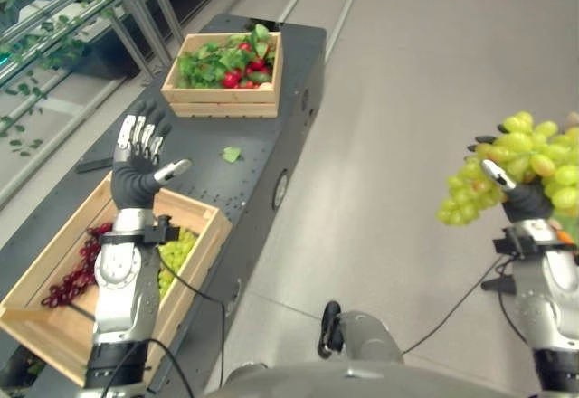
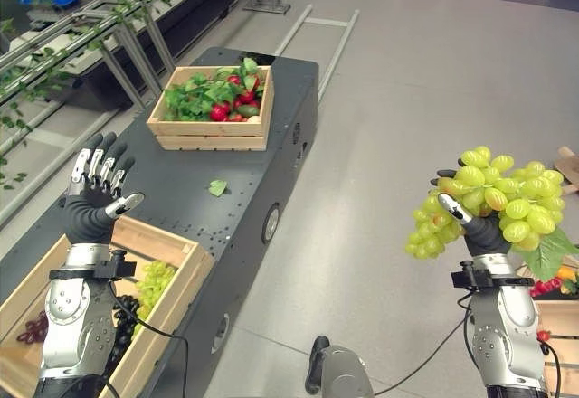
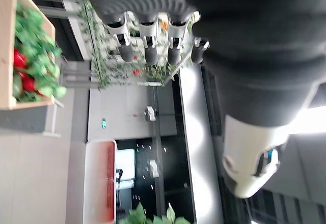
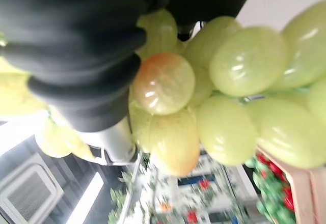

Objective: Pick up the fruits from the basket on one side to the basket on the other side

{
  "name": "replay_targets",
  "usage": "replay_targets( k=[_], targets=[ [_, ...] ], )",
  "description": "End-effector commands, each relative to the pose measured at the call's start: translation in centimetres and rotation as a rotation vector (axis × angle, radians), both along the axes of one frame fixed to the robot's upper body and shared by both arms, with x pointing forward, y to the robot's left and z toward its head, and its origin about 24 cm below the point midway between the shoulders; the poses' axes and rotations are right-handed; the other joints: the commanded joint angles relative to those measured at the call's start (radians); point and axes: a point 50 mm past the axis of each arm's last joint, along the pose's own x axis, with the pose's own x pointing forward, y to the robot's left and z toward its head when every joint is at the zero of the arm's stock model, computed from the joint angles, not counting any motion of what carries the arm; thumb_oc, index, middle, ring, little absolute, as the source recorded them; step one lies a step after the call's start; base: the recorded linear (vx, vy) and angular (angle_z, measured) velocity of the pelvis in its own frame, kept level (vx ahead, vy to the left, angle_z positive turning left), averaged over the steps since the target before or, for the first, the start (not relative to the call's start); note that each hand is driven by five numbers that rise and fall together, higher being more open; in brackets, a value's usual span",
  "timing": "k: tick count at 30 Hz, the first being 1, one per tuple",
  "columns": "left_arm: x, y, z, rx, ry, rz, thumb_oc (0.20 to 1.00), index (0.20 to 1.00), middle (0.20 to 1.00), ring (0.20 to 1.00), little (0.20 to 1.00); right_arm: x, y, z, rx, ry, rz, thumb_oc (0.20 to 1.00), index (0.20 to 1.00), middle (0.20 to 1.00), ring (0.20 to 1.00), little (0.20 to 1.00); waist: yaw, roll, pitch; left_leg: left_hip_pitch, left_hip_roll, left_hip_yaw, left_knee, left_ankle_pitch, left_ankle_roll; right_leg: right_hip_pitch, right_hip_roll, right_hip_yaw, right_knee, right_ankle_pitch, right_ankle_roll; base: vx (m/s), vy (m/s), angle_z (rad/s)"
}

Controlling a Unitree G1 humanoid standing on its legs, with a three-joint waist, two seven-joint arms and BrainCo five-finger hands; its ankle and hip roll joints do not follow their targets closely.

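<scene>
We are mid-carry: our right hand (image 2: 484, 226), fingers curled round a large bunch of pale green grapes (image 2: 488, 201), holds it aloft at three o'clock, so next we judge it needs swinging toward the near wooden slatted crate (image 2: 172, 303) at eight o'clock, while our left hand (image 2: 95, 201) hovers spread above it.

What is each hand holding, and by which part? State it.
The right hand is curled on a bunch of green grapes, gripping it from underneath, near the middle. The left hand is raised, open, holding nothing.
</scene>
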Motion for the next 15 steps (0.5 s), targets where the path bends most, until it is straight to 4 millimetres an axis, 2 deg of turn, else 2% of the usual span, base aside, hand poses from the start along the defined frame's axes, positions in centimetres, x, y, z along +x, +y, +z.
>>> replay_targets(
  k=[1,2,4,6,7,8,9,10,11,12,13,14,15],
  targets=[
    [-0.5,0.0,1.2,0.023,-0.085,-0.002,1.000,1.000,1.000,1.000,1.000,-0.2,-0.2,4.4,-0.058,-0.238,-0.017,0.200,0.200,0.200,0.200,0.200,-0.001,-0.071,-0.021,-0.091,0.034,0.019,0.229,0.085,0.029,0.184,0.012,0.093,-0.140,0.014,0.101,0.07,-0.300,-0.61],
    [-0.4,-0.1,1.1,0.027,-0.083,0.000,1.000,1.000,1.000,1.000,1.000,-0.2,-0.1,4.4,-0.046,-0.246,-0.012,0.200,0.200,0.200,0.200,0.200,0.007,-0.081,-0.011,-0.110,0.056,-0.011,0.299,0.128,0.017,0.198,0.034,0.131,-0.148,0.013,0.082,0.04,-0.242,-0.79],
    [-0.6,0.0,1.3,0.030,-0.092,0.011,1.000,1.000,1.000,1.000,1.000,-0.2,0.0,4.6,-0.059,-0.250,-0.013,0.200,0.200,0.200,0.200,0.200,0.030,-0.092,0.004,-0.159,0.030,-0.117,0.391,0.142,0.017,0.216,0.072,0.212,-0.162,0.015,0.057,0.04,-0.116,-1.20],
    [-0.8,0.1,1.2,0.036,-0.090,0.031,1.000,1.000,1.000,1.000,1.000,0.0,0.1,4.4,-0.043,-0.244,-0.011,0.200,0.200,0.200,0.200,0.200,0.057,-0.091,0.004,-0.227,-0.076,-0.237,0.322,0.094,0.051,0.231,0.087,0.286,-0.181,0.023,0.065,0.07,0.068,-1.32],
    [-1.0,0.4,1.1,0.035,-0.085,0.058,1.000,1.000,1.000,1.000,1.000,0.1,0.4,4.4,-0.049,-0.242,-0.002,0.200,0.200,0.200,0.200,0.200,0.066,-0.094,0.004,-0.271,-0.086,-0.309,0.211,0.074,0.080,0.241,0.083,0.336,-0.182,0.027,0.085,0.08,0.093,-1.25],
    [-1.0,0.4,1.1,0.035,-0.086,0.058,1.000,1.000,1.000,1.000,1.000,0.1,0.4,4.4,-0.049,-0.243,-0.001,0.200,0.200,0.200,0.200,0.200,0.067,-0.096,0.002,-0.271,-0.089,-0.306,0.202,0.083,0.081,0.237,0.081,0.339,-0.184,0.033,0.085,0.07,0.116,-1.77],
    [-1.0,0.5,1.0,0.039,-0.085,0.062,1.000,1.000,1.000,1.000,1.000,0.1,0.5,4.4,-0.067,-0.241,-0.004,0.200,0.200,0.200,0.200,0.200,0.074,-0.094,0.002,-0.286,-0.094,-0.352,0.143,0.096,0.086,0.236,0.086,0.371,-0.182,0.032,0.090,0.08,0.108,-1.73],
    [-1.1,0.4,1.0,0.051,-0.086,0.061,1.000,1.000,1.000,1.000,1.000,0.3,0.7,4.2,-0.087,-0.224,0.000,0.200,0.200,0.200,0.200,0.200,0.104,-0.088,0.007,-0.317,-0.153,-0.485,0.091,0.121,0.084,0.245,0.104,0.427,-0.182,0.032,0.094,0.10,0.116,-1.44],
    [-1.1,0.4,1.0,0.059,-0.085,0.065,1.000,1.000,1.000,1.000,1.000,0.5,0.8,4.1,-0.097,-0.219,0.009,0.200,0.200,0.200,0.200,0.200,0.121,-0.081,0.012,-0.330,-0.202,-0.583,0.049,0.156,0.076,0.246,0.117,0.469,-0.188,0.047,0.094,0.15,0.093,-0.91],
    [-1.3,0.5,1.1,0.072,-0.091,0.080,1.000,1.000,1.000,1.000,1.000,0.9,1.0,3.9,-0.101,-0.211,0.010,0.200,0.200,0.200,0.200,0.200,0.137,-0.079,0.009,-0.322,-0.242,-0.695,0.019,0.164,0.069,0.255,0.133,0.526,-0.190,0.039,0.101,0.11,0.095,-1.55],
    [-1.4,0.8,0.9,0.068,-0.090,0.097,1.000,1.000,1.000,1.000,1.000,0.9,1.1,3.5,-0.112,-0.194,0.011,0.200,0.200,0.200,0.200,0.200,0.127,-0.069,0.001,-0.311,-0.256,-0.737,-0.020,0.184,0.054,0.250,0.142,0.579,-0.192,0.041,0.109,0.10,0.090,-2.06],
    [-1.4,0.9,0.9,0.068,-0.090,0.097,1.000,1.000,1.000,1.000,1.000,0.8,1.1,3.5,-0.113,-0.193,0.011,0.200,0.200,0.200,0.200,0.200,0.130,-0.069,0.001,-0.309,-0.255,-0.733,-0.022,0.184,0.055,0.250,0.142,0.583,-0.191,0.041,0.109,0.08,0.123,-2.35],
    [-1.6,1.2,0.9,0.060,-0.096,0.107,1.000,1.000,1.000,1.000,1.000,0.8,1.2,3.6,-0.112,-0.194,0.017,0.200,0.200,0.200,0.200,0.200,0.119,-0.063,-0.008,-0.274,-0.252,-0.724,-0.050,0.156,0.069,0.246,0.148,0.608,-0.181,0.026,0.114,0.08,0.127,-1.50]
  ],
)
